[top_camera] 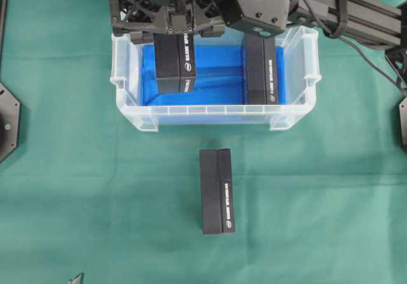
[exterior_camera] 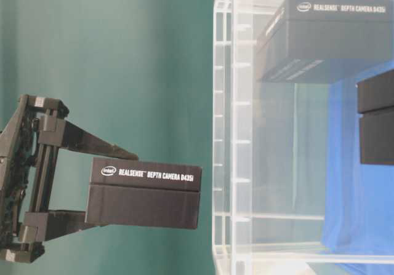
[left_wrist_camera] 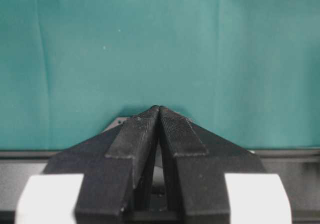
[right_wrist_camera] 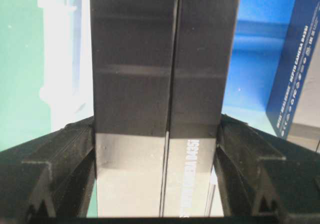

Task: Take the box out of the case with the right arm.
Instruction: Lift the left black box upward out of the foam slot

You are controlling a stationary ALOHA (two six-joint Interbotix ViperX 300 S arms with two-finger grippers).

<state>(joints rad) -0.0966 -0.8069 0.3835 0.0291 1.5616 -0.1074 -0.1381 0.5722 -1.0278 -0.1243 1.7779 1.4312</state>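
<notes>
Right arm's fingers [right_wrist_camera: 65,159] clamped on both long sides of a black RealSense camera box [top_camera: 175,61]. Box hangs over the left half of the clear case [top_camera: 210,112], long axis running straight out from the fingers, lifted off the blue liner [top_camera: 219,74]. Rim not cleared sideways. Second box [top_camera: 262,68] inside; third [top_camera: 217,190] on the green counter [top_camera: 76,182]. Left fingers [left_wrist_camera: 142,134] pressed together, empty, nowhere near.

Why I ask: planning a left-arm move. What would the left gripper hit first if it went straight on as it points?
Probably only the green cloth: the shut left gripper faces nothing else there.
</notes>
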